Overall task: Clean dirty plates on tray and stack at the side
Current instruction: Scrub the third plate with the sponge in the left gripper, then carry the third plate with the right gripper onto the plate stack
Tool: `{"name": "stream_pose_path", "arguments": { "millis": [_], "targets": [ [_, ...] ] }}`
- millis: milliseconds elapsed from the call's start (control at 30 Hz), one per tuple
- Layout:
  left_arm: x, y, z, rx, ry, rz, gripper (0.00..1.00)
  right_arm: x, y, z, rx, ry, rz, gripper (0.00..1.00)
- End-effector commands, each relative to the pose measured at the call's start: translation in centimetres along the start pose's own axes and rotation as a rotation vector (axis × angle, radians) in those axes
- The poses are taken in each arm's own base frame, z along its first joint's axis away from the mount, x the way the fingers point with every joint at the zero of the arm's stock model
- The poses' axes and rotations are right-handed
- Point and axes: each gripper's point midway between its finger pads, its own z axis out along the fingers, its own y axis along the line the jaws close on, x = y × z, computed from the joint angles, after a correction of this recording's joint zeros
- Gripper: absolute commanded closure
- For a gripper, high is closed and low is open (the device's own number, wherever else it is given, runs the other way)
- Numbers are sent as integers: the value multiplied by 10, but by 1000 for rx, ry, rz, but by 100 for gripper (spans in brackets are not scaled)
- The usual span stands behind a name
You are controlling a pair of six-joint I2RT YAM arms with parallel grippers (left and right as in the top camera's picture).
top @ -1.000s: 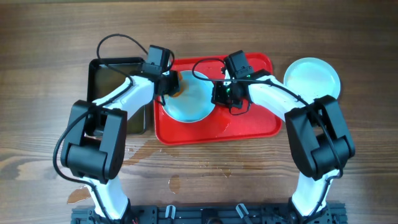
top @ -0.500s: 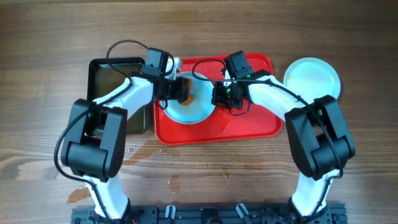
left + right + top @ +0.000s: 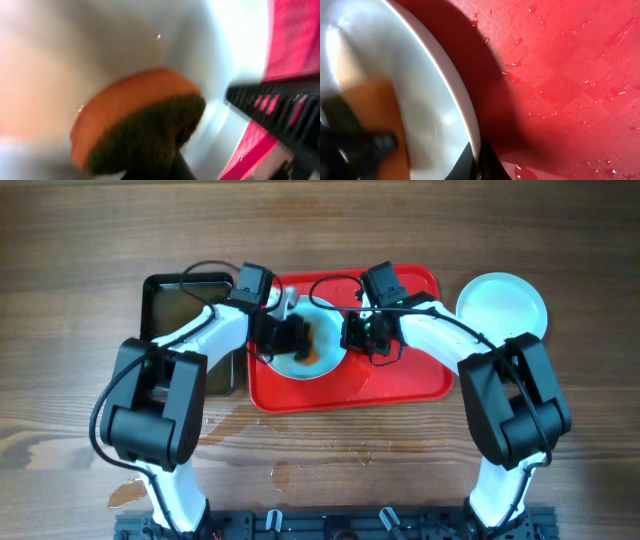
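Observation:
A pale blue-white plate lies on the left half of the red tray. My left gripper is shut on an orange sponge with a dark green scouring side and presses it on the plate's inside. In the left wrist view the sponge fills the middle over the plate. My right gripper is shut on the plate's right rim; the right wrist view shows its fingers pinching the rim of the plate. Another plate rests on the table, right of the tray.
A black tray stands left of the red tray, under my left arm. Water drops lie on the red tray and on the wooden table near the front.
My left gripper has moved with the sponge from the plate's far left edge toward its middle and near side. My right gripper has stayed on the rim.

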Motion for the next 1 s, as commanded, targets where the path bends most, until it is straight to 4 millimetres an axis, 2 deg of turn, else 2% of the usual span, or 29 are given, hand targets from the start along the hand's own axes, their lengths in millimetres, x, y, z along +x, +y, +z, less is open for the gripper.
{"name": "stream_pose_path", "arguments": {
  "millis": [0, 33, 67, 100, 133, 167, 233, 300, 333, 367, 400, 433, 500, 567, 633, 700, 767, 833, 900, 967],
  "targets": [
    [-44, 45, -4, -259, -224, -88, 96, 6, -6, 7, 14, 25, 10, 96],
    [-50, 78, -19, -451, -308, -169, 96, 6, -6, 7, 14, 25, 10, 96],
    [-45, 95, -27, -548, -324, -221, 96, 6, -6, 7, 14, 25, 10, 96],
    [-31, 109, -34, -632, -294, -265, 96, 6, -6, 7, 14, 24, 10, 96],
    [-14, 113, -34, -658, -230, -279, 96, 5, -6, 8, 14, 24, 9, 96],
    [22, 110, -30, -647, -74, -315, 96, 5, -6, 8, 12, 23, 10, 96],
    [61, 88, -21, -527, 124, -351, 96, 5, -6, 8, 11, 22, 9, 96],
    [78, 47, -9, -278, 260, -290, 96, 5, -6, 8, 11, 22, 9, 96],
    [74, 21, -4, -113, 279, -230, 96, 5, -6, 8, 11, 22, 9, 96],
    [60, -2, 0, 29, 245, -171, 96, 5, -6, 8, 12, 22, 8, 96],
    [47, -11, 2, 78, 199, -137, 96, 5, -6, 8, 12, 23, 9, 96],
    [25, -16, 5, 108, 117, -120, 96, 6, -6, 7, 13, 24, 9, 96],
    [-7, -13, 2, 116, 2, -190, 96, 6, -6, 7, 14, 25, 9, 96],
    [-19, 6, -8, 74, -38, -310, 96, 6, -6, 7, 13, 24, 9, 96],
    [-26, 20, -32, 57, -63, -397, 96, 5, -6, 8, 11, 22, 9, 96],
    [-38, 23, -74, 73, -143, -421, 96, 5, -3, 7, -3, 25, 7, 96],
    [-49, 13, -120, 99, -247, -397, 96, 4, 3, 6, -29, 29, 3, 96],
    [-52, 2, -147, 107, -312, -352, 96, 2, 8, -1, -45, 17, -8, 96],
    [-48, -3, -156, 91, -326, -281, 96, -3, 16, -23, -40, -33, -60, 95],
    [-37, 10, -152, 25, -293, -330, 96, -9, 16, -52, 13, -104, -79, 96]
  ]
}}
